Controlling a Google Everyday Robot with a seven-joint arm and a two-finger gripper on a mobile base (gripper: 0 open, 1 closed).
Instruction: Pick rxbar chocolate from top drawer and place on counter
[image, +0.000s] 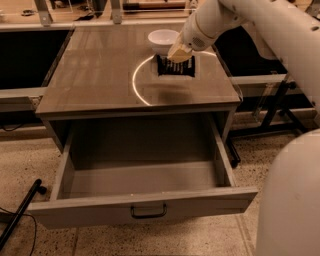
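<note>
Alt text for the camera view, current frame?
The gripper is right over the dark rxbar just right of center toward the back of the counter, next to a white bowl. Below, the top drawer is pulled fully open.

Warm, dim light fell from above. The counter (95, 75) shone with glare and a bright arc; the gripper (179, 55), over its back right part, cast a shadow. The drawer (90, 214) lay shaded inside.
</note>
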